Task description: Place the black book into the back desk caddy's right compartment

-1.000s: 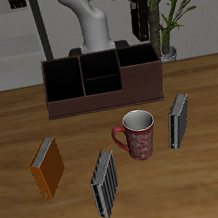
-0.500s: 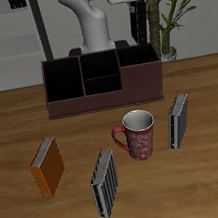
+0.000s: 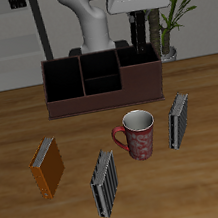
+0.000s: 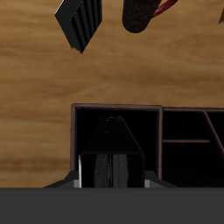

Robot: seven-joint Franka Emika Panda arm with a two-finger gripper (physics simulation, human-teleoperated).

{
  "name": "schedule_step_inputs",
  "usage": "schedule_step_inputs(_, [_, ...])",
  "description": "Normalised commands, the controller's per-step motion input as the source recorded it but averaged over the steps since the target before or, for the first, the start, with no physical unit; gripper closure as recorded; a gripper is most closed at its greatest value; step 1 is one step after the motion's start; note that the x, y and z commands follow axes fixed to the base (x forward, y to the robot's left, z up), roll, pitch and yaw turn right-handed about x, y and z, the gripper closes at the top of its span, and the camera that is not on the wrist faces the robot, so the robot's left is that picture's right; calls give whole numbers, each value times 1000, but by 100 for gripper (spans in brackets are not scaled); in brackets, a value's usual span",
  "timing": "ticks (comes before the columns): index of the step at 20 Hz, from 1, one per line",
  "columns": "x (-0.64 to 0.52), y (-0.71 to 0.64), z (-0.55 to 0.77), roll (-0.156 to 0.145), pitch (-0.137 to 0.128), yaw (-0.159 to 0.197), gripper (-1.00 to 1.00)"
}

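My gripper hangs above the back desk caddy, a long dark reddish-brown box. It is shut on the black book, which hangs upright below the fingers. The book's lower end is level with the top of the right compartment, the tall dark end bay. In the wrist view the black book shows edge-on between my fingers, with the right compartment open beneath it and the caddy's rim around it.
On the table in front of the caddy stand a red patterned mug, two grey striped books and an orange-brown book. A potted plant stands behind the caddy's end, close to my gripper.
My gripper has lowered the black book a little further towards the caddy's end bay, with only a slight shift to the left.
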Motion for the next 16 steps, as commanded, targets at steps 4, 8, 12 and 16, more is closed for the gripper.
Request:
schedule_step_inputs(4, [69, -49, -204, 11, 27, -16, 100])
schedule_step_inputs(8, [65, -42, -172, 4, 28, -14, 100])
schedule_step_inputs(12, [59, -10, -194, 14, 35, -10, 100])
schedule_step_inputs(16, [71, -4, -199, 3, 28, -12, 100])
